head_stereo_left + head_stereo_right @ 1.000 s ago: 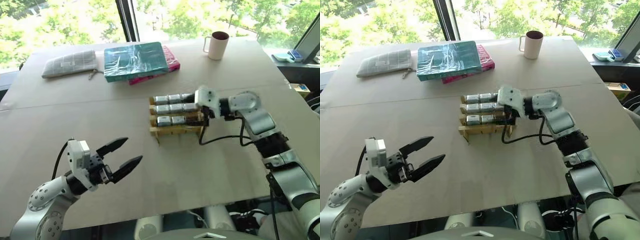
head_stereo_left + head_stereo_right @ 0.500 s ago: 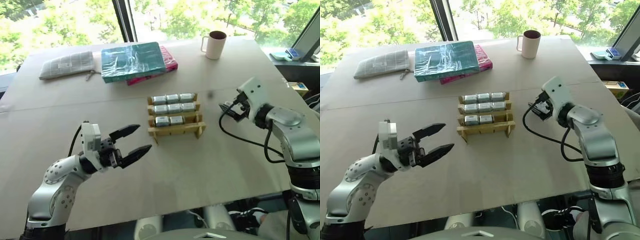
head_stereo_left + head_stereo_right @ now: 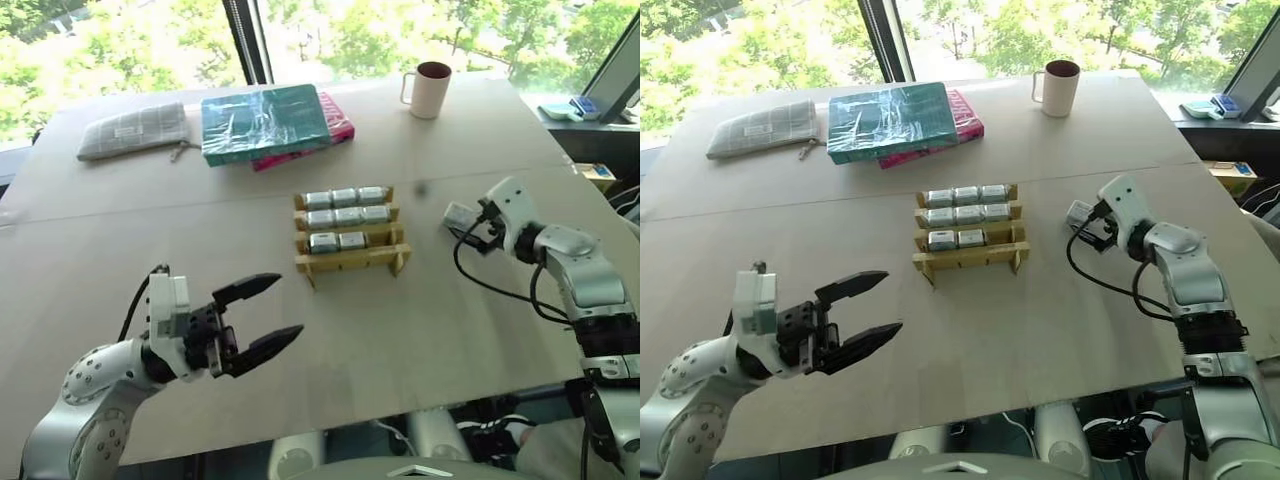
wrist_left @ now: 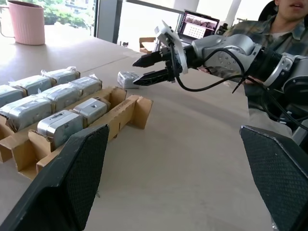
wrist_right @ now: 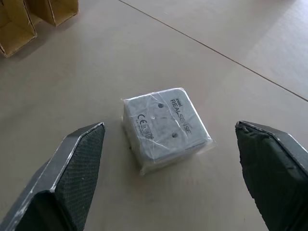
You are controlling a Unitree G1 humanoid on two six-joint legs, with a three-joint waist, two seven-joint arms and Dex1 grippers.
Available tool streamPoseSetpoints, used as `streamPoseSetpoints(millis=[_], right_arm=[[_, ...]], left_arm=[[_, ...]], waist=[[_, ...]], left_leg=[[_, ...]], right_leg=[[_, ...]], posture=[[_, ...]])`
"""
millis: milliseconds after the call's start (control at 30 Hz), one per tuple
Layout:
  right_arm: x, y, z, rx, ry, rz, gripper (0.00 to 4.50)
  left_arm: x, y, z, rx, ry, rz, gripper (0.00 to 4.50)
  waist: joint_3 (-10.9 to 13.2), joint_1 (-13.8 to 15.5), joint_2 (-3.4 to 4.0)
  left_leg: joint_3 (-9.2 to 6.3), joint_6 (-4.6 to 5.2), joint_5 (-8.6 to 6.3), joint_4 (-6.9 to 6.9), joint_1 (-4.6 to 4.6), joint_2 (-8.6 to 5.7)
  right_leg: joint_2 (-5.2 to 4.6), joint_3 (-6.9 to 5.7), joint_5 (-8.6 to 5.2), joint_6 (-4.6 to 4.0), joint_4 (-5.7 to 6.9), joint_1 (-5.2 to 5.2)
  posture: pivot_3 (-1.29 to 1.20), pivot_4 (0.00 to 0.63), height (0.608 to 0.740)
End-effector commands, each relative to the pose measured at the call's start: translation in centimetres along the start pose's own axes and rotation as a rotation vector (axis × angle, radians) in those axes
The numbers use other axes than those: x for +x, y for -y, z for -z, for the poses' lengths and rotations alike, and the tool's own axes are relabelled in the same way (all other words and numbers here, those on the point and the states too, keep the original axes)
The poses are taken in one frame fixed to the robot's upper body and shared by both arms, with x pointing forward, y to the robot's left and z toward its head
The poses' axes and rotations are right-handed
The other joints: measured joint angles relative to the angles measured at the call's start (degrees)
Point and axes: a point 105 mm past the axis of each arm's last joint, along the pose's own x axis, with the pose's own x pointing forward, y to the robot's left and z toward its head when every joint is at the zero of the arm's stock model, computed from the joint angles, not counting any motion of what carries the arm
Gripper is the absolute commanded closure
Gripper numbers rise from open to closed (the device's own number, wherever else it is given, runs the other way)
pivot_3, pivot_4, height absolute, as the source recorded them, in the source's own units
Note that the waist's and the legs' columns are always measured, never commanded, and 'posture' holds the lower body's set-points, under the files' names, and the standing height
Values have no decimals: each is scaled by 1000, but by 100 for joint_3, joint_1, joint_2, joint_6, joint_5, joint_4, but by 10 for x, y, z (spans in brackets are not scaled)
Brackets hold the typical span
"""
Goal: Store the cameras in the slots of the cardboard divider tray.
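The loose camera [image 5: 166,127] lies flat on the table [image 3: 420,330], marked "intel REALSENSE" and "CE" — right gripper [image 3: 1087,228] spread open just beside it. Eight cameras sit in the cardboard divider tray [image 3: 352,258]. Left gripper [image 3: 262,315] hangs open, empty.

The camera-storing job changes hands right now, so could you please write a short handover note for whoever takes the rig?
Left gripper: open, empty, hovering over the near table.
Right gripper: open, empty, aimed at the loose camera lying flat on the table right of the cardboard divider tray.
Done: eight cameras sit in the tray, three each in the back and middle rows, two in the front row.
Left: grasp the loose camera and fill the front-right slot.
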Motion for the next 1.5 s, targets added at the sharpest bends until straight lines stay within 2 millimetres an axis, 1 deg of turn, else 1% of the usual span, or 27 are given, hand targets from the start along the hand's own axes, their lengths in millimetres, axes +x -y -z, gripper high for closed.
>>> streamPoseSetpoints(millis=[33, 133, 200, 233, 300, 333, 367, 400, 433, 533, 600, 667, 700, 767, 833, 867, 900, 967, 1000, 1033, 1100, 1133, 1200, 1267, 1367, 1500], right_arm=[[8, 7, -10, -46, 30, -16, 194], [15, 7, -5, -39, 12, -42, 194], [17, 6, -1, -31, -1, -60, 194], [18, 6, -1, -32, -3, -65, 419], [19, 5, 1, -29, -7, -73, 1020], [19, 5, 1, -30, -8, -74, 1550], [19, 6, 1, -35, -7, -72, 1881], [19, 6, 1, -40, -4, -69, 2375], [19, 7, 1, -52, -2, -62, 2479], [14, 9, -4, -85, 22, -40, 2479], [5, 9, -14, -171, 62, -27, 2479], [-6, 3, -26, -267, 115, -31, 2479], [-13, -3, -36, -308, 157, -37, 2479], [-29, -21, -57, -401, 238, -77, 2479], [-42, -44, -73, -479, 293, -122, 2479], [-49, -60, -83, -503, 330, -155, 2479], [-54, -70, -89, -515, 354, -177, 2479], [-61, -88, -103, -533, 400, -204, 2479], [-63, -95, -109, -542, 420, -212, 2479], [-64, -106, -115, -554, 446, -234, 2479], [-64, -120, -122, -578, 473, -260, 2479], [-64, -125, -125, -593, 484, -269, 2479], [-62, -130, -132, -596, 506, -274, 2479], [-59, -131, -137, -601, 520, -275, 2479], [-56, -131, -141, -617, 522, -271, 2479], [-53, -126, -137, -621, 491, -255, 2479]], left_arm=[[0, 8, -11, 36, 29, 9, 0], [3, 19, -19, 44, 37, 11, 0], [2, 23, -23, 48, 40, 8, 0], [1, 24, -24, 50, 40, 5, 0], [0, 26, -27, 51, 42, 2, 0], [-1, 27, -28, 52, 43, 2, 0], [-2, 28, -29, 52, 44, 2, 0], [-2, 29, -30, 51, 45, 3, 0], [-3, 30, -31, 48, 47, 9, 0], [-2, 32, -32, 14, 34, -4, 0], [2, 30, -32, -39, 19, -44, 0], [8, 26, -34, -60, 14, -103, 0], [11, 20, -33, -85, -12, -143, 0], [19, 9, -31, -144, -54, -182, 0], [28, 7, -36, -268, -45, -135, 0], [37, 0, -41, -320, -21, -120, 0], [44, -5, -45, -353, -11, -113, 0], [74, -44, -45, -392, 4, -121, 0], [88, -57, -42, -407, -15, -123, 0], [103, -69, -41, -419, -14, -102, 0], [119, -83, -37, -447, -15, -72, 0], [124, -87, -34, -447, -24, -60, 0], [128, -91, -26, -441, -42, -24, 0], [128, -89, -21, -460, -39, 22, 0], [123, -82, -22, -514, -15, 93, 0], [110, -74, -25, -571, 7, 163, 0]], waist=[[0, 1, 0], [0, 7, -1], [0, 11, -1], [0, 12, 0], [0, 9, 0], [0, 8, 0], [-1, 7, -1], [-1, 6, -1], [-1, 5, 0], [-1, 6, 0], [0, 24, 0], [1, 36, 2], [1, 51, 2], [3, 61, 5], [3, 62, 6], [2, 66, 9], [1, 75, 12], [1, 108, 16], [3, 149, 10], [-2, 165, 1], [-5, 165, -7], [-5, 151, -8], [-4, 114, -9], [-3, 110, -11], [-2, 119, -10], [-2, 118, -10]], left_leg=[[1, 0, 0, 0, 1, 0], [0, 0, 0, 1, 0, 0], [0, 0, 0, 0, -3, -1], [0, 0, 0, 0, -2, -1], [1, 0, 0, -1, -1, -1], [0, 0, 0, 0, 0, 0], [0, 0, 0, 0, 1, 0], [0, 0, 0, 2, 4, 0], [1, 0, 0, 4, 4, 0], [1, 0, 0, 6, 4, 1], [-1, 0, 0, 5, 2, 1], [-4, -1, 0, 3, -1, -1], [-3, -1, 0, 3, -2, -1], [-10, -1, 0, 3, -2, -1], [-18, -1, 0, 5, 3, 2], [-29, -1, 1, 6, 5, 5], [-36, -2, 0, 5, 8, 6], [-44, -2, 1, 11, 17, 4], [-45, -2, 1, 20, 18, 2], [-36, -2, 1, 28, 24, -1], [-39, -1, 1, 36, 25, -4], [-37, -1, 0, 35, 20, -5], [-33, -1, 0, 30, 6, -6], [-36, -5, 1, 18, 1, -6], [-42, -9, 0, 15, -5, -5], [-42, -7, -1, 20, -4, -5]], right_leg=[[0, 0, 0, 0, 1, 0], [2, 0, 2, -3, -1, 1], [1, 2, 4, -8, -2, 0], [1, 3, 5, -8, -2, 0], [2, 3, 4, -8, -1, 0], [3, 2, 4, -7, 0, 0], [3, 2, 4, -7, 0, 0], [4, 2, 3, -5, 1, 3], [4, 3, 2, -3, 2, 3], [3, 3, 1, -1, 3, 3], [3, 2, 2, -3, 2, 3], [0, 3, 2, -3, 1, 2], [0, 5, 2, -3, 1, 1], [0, 4, -1, 2, 2, 1], [5, 5, -6, 12, 9, 3], [7, 5, -7, 14, 11, 3], [7, 4, -7, 15, 11, 5], [9, 0, -2, 28, 12, 20], [11, -7, 1, 34, 14, 25], [16, -21, -1, 30, 8, 42], [19, -23, -1, 29, 4, 54], [19, -19, 4, 31, -4, 54], [19, -12, 19, 24, -10, 41], [23, -13, 21, 22, -9, 32], [24, -19, 21, 21, -7, 27], [21, -19, 20, 23, -9, 30]], posture=[[0, 150, 740], [0, 150, 740], [0, 150, 740], [0, 150, 740], [0, 150, 740], [0, 150, 740], [0, 150, 740], [0, 150, 740], [0, 150, 740], [0, 150, 740], [0, 150, 740], [0, 150, 740], [0, 150, 740], [0, 150, 740], [0, 150, 740], [0, 150, 740], [0, 150, 740], [0, 150, 740], [0, 150, 740], [0, 150, 740], [0, 150, 740], [0, 150, 740], [0, 150, 740], [0, 150, 740], [0, 150, 740], [0, 150, 740]])
